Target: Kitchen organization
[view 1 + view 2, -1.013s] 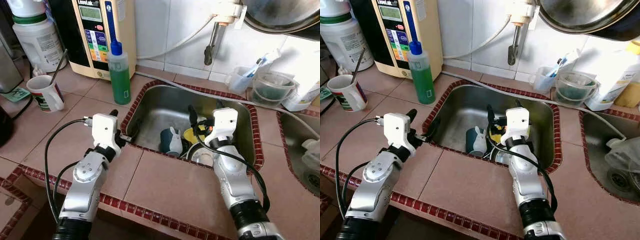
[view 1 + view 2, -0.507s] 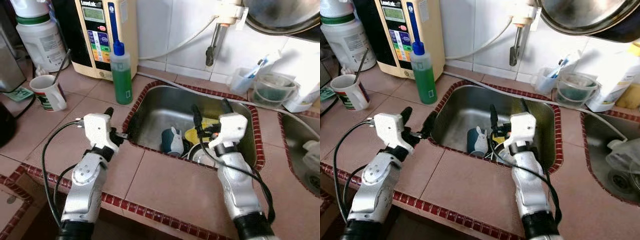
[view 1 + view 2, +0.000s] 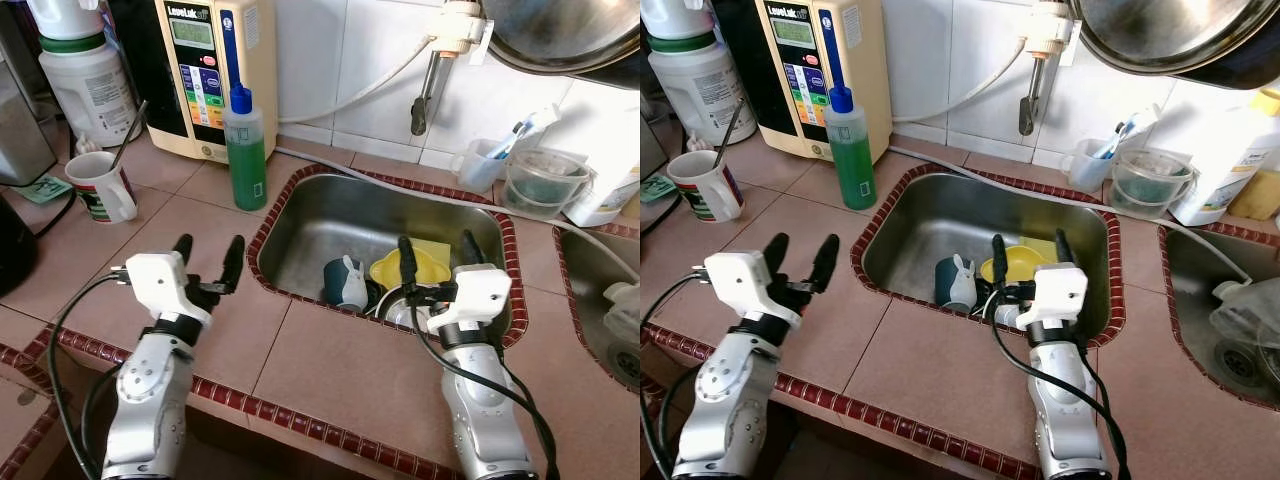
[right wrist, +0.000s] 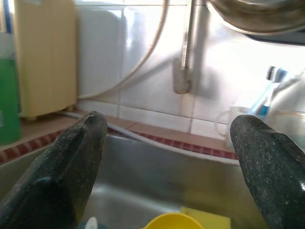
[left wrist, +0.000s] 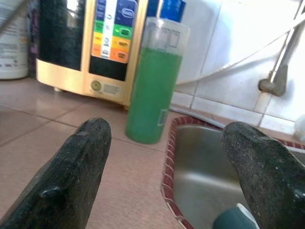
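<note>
Both grippers empty, fingers spread, at the sink (image 3: 300,215).
Left gripper (image 3: 208,262) over counter at sink's 9 o'clock; right gripper (image 3: 437,262) above basin's front right. Teal cup (image 3: 343,283), yellow bowl (image 3: 415,268) in basin, 6 o'clock.

Bright, even daylight; glare whitens the tiles (image 3: 600,110) at upper right. Head views sharp. Wrist views soft, their near fingers (image 5: 71,176) blurred.

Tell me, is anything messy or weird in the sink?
Yes. Dishes are heaped at the front of the steel sink: a dark teal mug with a white bunny figure, a yellow plastic bowl that sits tilted, and something round and metal beside them. Both claws, left claw and right claw, are open and empty.
</note>
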